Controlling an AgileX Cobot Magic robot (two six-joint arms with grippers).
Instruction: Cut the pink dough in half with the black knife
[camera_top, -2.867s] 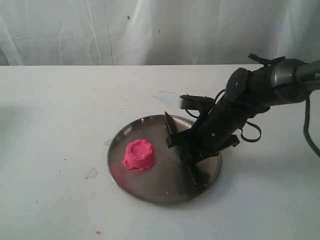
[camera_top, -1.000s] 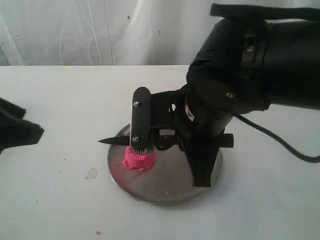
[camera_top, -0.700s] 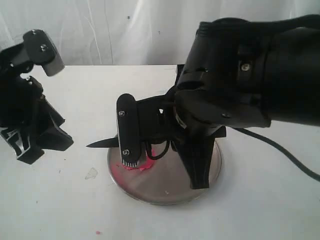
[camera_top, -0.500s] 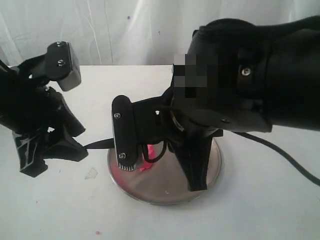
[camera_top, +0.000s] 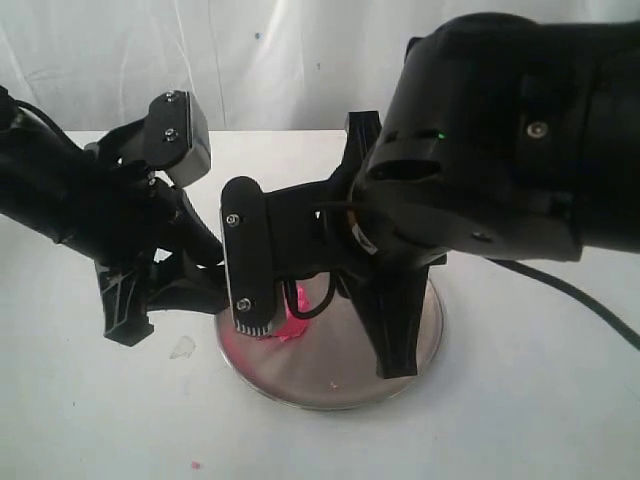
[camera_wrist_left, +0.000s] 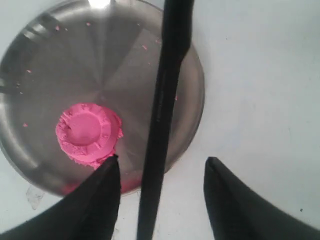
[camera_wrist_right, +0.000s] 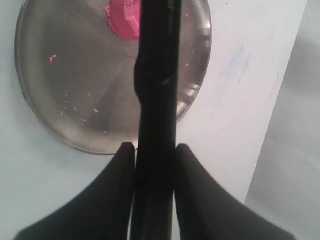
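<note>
Cutting cleanly is judged to depend on the blade being centred over the lump before it is pressed down. In the exterior view, the pink dough (camera_top: 290, 312) is mostly hidden behind the right claw (camera_top: 250, 300) and is seen only as a sliver on the steel plate (camera_top: 335, 385), which rests on the bench (camera_top: 520, 400); the left claw (camera_top: 150, 300) is held just beside the plate's near-left rim. In the left wrist view, the dough is shown whole and round on the plate, and the black knife (camera_wrist_left: 162, 115) is seen running beside it, not yet over it, between the widely spread fingers (camera_wrist_left: 97, 200) of the left claw. In the right wrist view, the knife handle is gripped tightly by the right claw, so a sideways shift toward the dough's middle is judged necessary first.
</note>
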